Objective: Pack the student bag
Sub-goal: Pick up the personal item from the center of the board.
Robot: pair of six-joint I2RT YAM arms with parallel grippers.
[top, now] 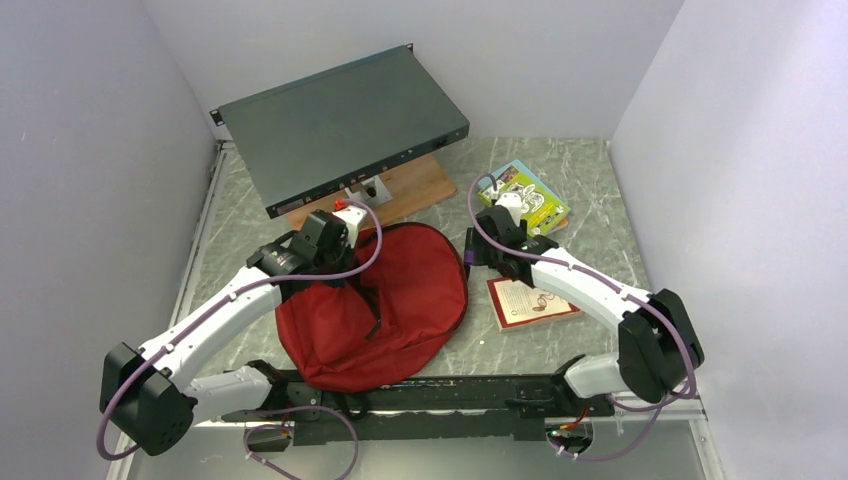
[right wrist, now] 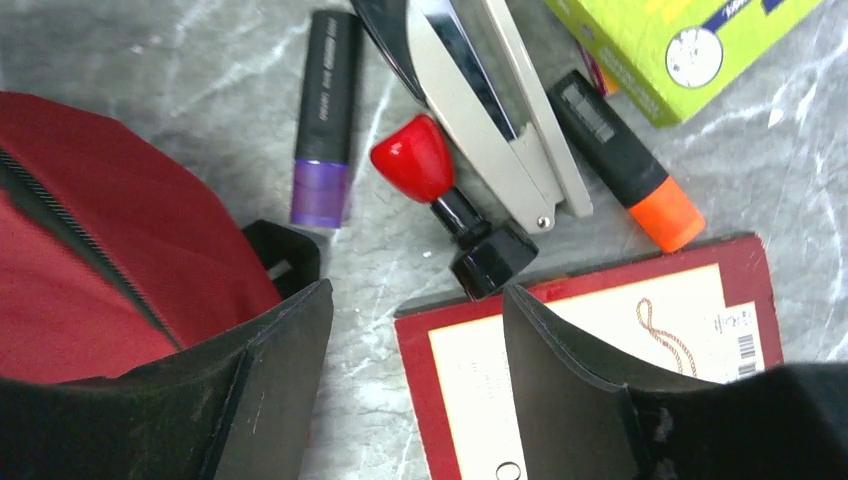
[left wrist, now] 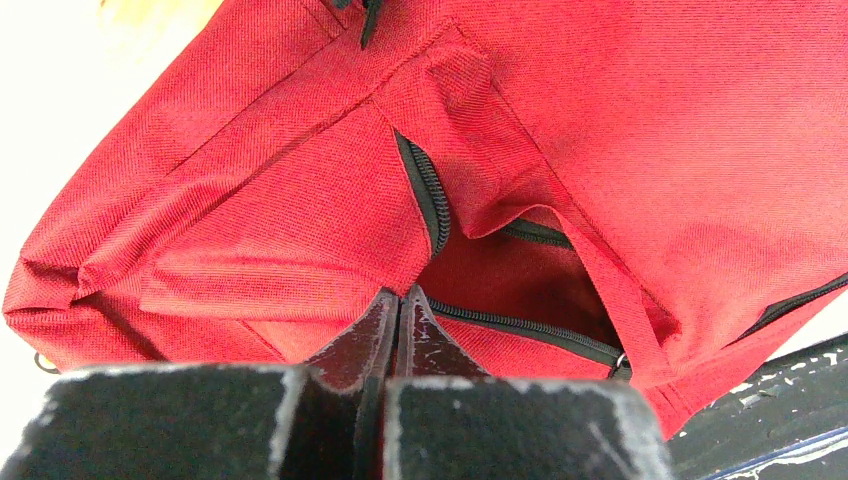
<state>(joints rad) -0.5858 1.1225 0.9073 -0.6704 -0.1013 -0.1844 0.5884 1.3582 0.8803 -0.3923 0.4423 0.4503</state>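
Table [top: 590, 180]: marbled grey top, walled on three sides. A flat dark-grey rack unit [top: 345, 135] lies far left with one end propped on a wooden board [top: 420, 185].

The student bag [top: 400, 290] lies flat at centre, between the two arms and just in front of the board. Its red fabric is slack and creased with no frame showing, so it likely handles light and floppy. It would sag from any single hold, and the mouth will not stay open unaided. Best holds are probably the fabric lip beside the zipper [left wrist: 425, 190] or a strap. A broad panel would only bunch.

The green book [top: 525, 195] sits far right. The red book [top: 530, 302] is nearer, beside the bag but apart from it.

Small items lie between the books: a silver hinged metal tool [right wrist: 480, 110], a purple marker [right wrist: 325, 120], an orange highlighter [right wrist: 625, 155] and a red-knobbed stamp [right wrist: 450, 190].

Left gripper [left wrist: 400, 310]: fingers pressed together, tips at the flap edge by the partly open zipper. They appear to pinch that lip.

Right gripper [right wrist: 415, 295]: fingers spread wide and holding nothing, over the bare strip between the bag edge and the red book's corner.
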